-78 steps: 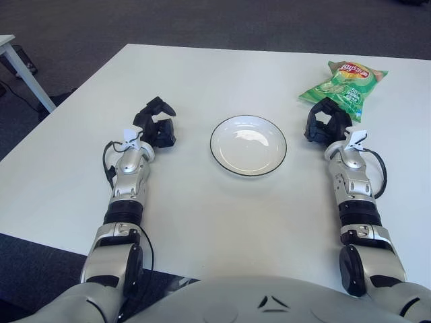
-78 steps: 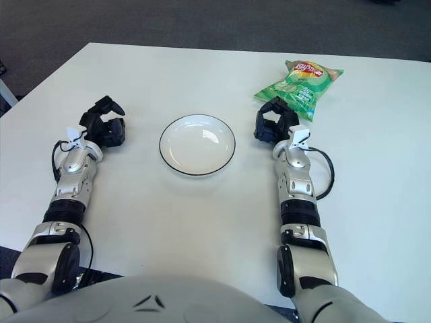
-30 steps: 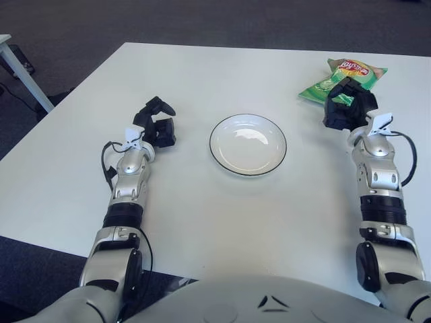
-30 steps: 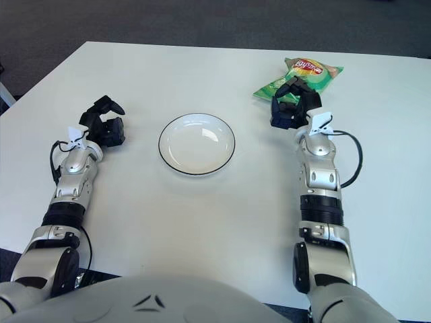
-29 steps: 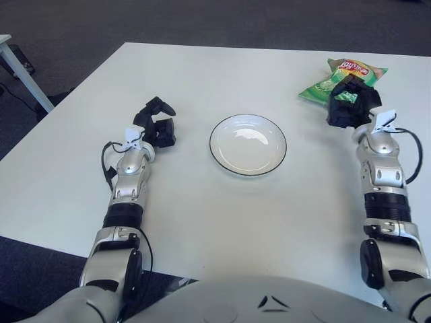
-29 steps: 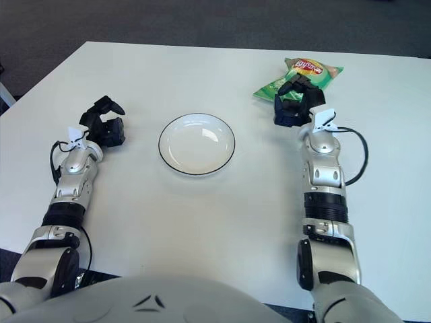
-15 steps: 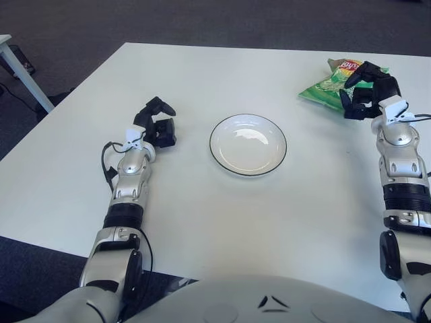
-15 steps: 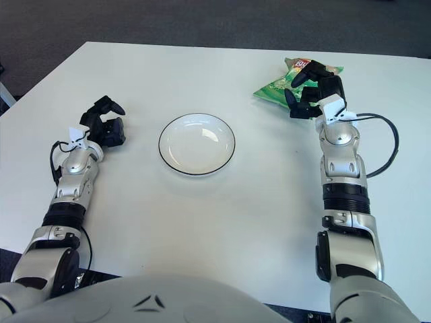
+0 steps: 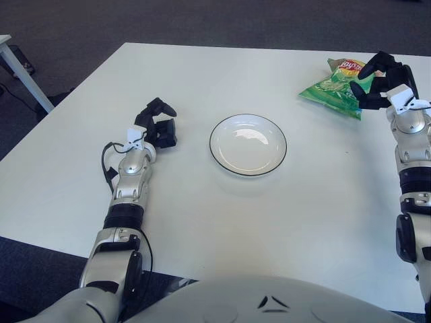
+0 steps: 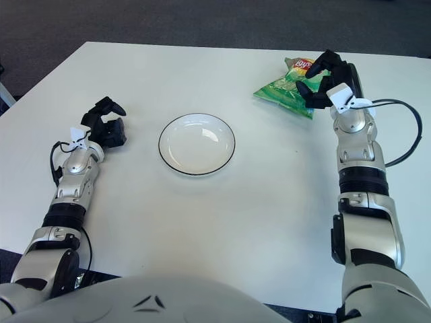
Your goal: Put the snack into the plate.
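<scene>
The bag of Lay's chips [image 9: 339, 89], green with a red and yellow logo at its far end, lies flat on the white desk [image 9: 202, 202] in the left eye view, its long axis running from the near-left corner toward the far right. The right hand [image 9: 380, 79] shows at the bag's right edge, its dark fingers [image 9: 372, 65] spread and arched over that side; whether they touch the foil cannot be told, and nothing is gripped. The white plate [image 9: 248, 145] with a dark rim sits well to the left of this hand and nearer the robot, with nothing on it. The left hand [image 9: 156, 124] shows left of the plate, fingers loosely curled and holding nothing.

In the right eye view the bag [image 10: 295, 86] keeps the same diagonal lie, logo end pointing away. The right hand [image 10: 330, 81] shows over its right side, fingers apart. The plate [image 10: 197, 144] lies between the two hands, apart from both, and the left hand [image 10: 105, 126] shows well beyond its left rim.
</scene>
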`<state>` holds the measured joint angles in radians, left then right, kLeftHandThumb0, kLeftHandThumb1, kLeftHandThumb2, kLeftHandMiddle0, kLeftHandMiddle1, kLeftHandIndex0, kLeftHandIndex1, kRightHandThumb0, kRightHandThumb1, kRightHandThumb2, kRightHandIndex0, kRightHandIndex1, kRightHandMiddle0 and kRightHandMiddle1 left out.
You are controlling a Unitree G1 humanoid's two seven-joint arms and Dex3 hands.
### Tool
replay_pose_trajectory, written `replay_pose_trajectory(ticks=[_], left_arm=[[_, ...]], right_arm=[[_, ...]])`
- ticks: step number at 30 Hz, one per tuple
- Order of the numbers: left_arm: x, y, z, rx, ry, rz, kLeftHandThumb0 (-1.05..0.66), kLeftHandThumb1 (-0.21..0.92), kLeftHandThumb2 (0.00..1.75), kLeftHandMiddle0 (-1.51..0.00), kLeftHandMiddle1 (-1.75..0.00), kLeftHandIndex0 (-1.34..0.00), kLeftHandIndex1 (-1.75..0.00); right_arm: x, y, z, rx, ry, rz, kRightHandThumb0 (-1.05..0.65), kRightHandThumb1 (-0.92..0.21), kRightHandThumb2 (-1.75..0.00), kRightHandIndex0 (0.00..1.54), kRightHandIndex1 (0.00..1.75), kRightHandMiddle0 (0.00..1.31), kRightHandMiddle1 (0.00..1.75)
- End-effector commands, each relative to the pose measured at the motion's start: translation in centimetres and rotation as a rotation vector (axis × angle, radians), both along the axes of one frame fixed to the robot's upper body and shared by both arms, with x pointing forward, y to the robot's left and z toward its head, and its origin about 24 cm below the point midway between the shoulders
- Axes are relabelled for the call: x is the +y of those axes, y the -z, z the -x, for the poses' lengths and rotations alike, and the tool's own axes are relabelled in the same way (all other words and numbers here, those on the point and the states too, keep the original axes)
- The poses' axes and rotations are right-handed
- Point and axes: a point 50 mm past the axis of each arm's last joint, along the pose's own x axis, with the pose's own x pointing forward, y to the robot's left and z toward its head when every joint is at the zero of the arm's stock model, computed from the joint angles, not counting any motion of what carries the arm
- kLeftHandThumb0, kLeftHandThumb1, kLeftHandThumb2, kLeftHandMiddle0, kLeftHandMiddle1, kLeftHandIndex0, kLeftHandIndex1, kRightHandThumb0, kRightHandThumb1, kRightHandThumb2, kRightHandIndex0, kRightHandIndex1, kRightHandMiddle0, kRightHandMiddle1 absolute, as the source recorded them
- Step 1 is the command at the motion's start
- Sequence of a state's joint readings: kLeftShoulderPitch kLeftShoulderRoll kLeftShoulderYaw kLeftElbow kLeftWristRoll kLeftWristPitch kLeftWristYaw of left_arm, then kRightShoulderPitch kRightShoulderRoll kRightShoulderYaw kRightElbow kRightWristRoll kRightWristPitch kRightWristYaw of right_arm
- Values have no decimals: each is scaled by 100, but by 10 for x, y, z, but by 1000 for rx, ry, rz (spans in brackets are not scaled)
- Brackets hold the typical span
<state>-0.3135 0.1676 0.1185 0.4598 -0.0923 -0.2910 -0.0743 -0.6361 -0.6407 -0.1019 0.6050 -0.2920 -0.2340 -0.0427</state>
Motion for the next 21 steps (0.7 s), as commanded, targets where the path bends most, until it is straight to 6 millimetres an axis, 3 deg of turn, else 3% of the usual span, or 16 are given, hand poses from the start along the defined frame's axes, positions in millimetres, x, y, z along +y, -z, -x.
replay_pose_trajectory(ticks=[1,6,12,13,15,21], left_arm=[[-7,45,25,149,-10,54,-47,35,128,-128,-175,-59,-175],[-4,47,25,156,-3,49,-47,34,129,-128,-175,-59,-175],[-2,47,26,158,3,48,-47,35,128,-129,-175,-59,-175],[-2,48,26,158,3,48,-47,35,128,-129,-175,-59,-175],[-2,48,26,157,1,50,-47,35,128,-129,-175,-59,-175],[-2,49,27,155,0,48,-47,36,127,-130,-175,-58,-175]], right_arm=[[1,-13,-6,-28,7,108,-39,-64,-90,105,175,37,175],[-13,-12,-17,19,87,290,-36,-86,-59,118,175,24,173],[-15,-8,-23,42,136,506,-35,-91,-53,128,175,19,175],[-14,-8,-24,41,139,533,-37,-87,-59,128,175,15,166],[-13,-6,-27,65,151,612,-41,-67,-90,128,175,7,140],[-12,-4,-30,114,165,741,-34,-43,-128,127,175,1,113]])
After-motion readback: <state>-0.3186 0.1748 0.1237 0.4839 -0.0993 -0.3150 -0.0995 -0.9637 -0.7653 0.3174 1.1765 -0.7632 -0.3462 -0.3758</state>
